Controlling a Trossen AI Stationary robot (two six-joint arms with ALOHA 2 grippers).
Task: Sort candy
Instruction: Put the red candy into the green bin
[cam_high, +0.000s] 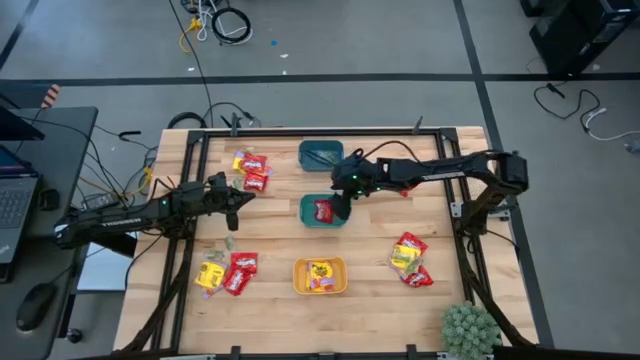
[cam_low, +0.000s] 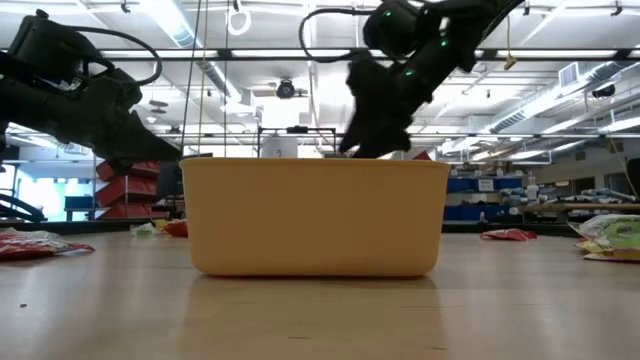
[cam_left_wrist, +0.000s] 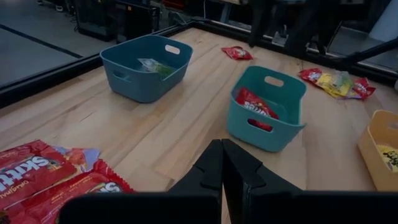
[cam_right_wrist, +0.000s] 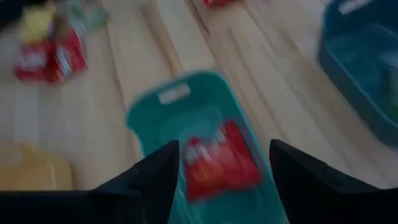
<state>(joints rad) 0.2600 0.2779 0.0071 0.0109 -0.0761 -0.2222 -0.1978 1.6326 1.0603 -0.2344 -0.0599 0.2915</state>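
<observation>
The candy lies in three loose heaps of red and yellow packets: far left (cam_high: 250, 170), near left (cam_high: 228, 272) and near right (cam_high: 410, 258). One red packet (cam_right_wrist: 217, 158) lies flat on the floor of the lighter teal bin (cam_high: 305, 215). My right gripper (cam_right_wrist: 221, 177) hangs open just above that bin, a finger on each side of the packet and touching nothing. A pale green packet (cam_left_wrist: 152, 65) lies in the darker teal bin (cam_left_wrist: 143, 84). Yellow packets sit in the orange bin (cam_high: 297, 277). My left gripper (cam_left_wrist: 222, 163) is shut and empty, near the far-left heap.
The three bins stand in a line down the table's middle, and the orange bin (cam_low: 315, 215) fills the low view. Tiny green packets (cam_high: 228, 242) lie on bare wood left of centre. A potted plant (cam_high: 470, 328) stands at the near right corner.
</observation>
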